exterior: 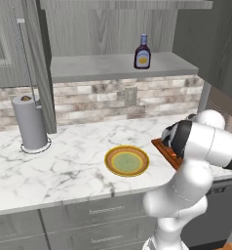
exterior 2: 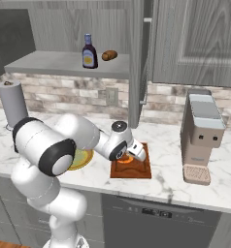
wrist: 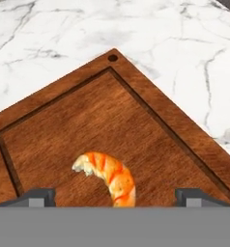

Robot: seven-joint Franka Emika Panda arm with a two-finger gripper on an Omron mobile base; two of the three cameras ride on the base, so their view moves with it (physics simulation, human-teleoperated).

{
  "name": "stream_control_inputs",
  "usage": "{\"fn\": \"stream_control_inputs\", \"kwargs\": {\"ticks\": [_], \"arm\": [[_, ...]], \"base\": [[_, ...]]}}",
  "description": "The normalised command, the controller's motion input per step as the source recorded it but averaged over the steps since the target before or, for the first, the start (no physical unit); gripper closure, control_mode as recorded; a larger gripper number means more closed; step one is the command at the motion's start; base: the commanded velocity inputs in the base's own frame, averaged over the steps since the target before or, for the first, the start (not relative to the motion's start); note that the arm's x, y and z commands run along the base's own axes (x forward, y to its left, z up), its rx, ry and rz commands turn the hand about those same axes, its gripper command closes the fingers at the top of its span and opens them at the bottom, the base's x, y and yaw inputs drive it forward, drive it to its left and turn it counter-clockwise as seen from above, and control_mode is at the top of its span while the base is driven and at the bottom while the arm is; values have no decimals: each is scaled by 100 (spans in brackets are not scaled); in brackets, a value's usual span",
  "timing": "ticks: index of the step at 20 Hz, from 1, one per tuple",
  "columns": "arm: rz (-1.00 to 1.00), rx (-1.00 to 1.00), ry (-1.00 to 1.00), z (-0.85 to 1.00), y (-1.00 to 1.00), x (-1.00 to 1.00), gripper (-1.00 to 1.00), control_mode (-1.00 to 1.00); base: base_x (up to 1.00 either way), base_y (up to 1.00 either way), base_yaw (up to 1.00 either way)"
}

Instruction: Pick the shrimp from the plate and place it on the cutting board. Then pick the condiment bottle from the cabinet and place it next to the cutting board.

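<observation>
Your tool (wrist: 115,197) hangs wide open, holding nothing, over the shrimp (wrist: 107,176) on the board (wrist: 136,120); the bottle (exterior: 143,52) stands high on the shelf

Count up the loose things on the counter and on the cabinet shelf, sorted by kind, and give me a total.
Food: 2, the shrimp and a brown lump
Bottles: 1, the condiment bottle
Plates: 1, the plate
Boards: 1, the cutting board
Paper towel rolls: 1, the paper towel roll
Appliances: 1, the coffee machine
Total: 7
</observation>
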Motion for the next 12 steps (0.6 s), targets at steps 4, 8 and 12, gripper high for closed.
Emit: {"fn": "stream_control_inputs", "kwargs": {"ticks": [4, 8, 12], "arm": [[0, 0, 0, 25, 0, -12, -100, -100], [0, 0, 0, 18, 8, -14, -100, -100], [0, 0, 0, 2, 18, -15, -100, -100]], "base": [[0, 0, 0], [0, 0, 0], [0, 0, 0]]}}
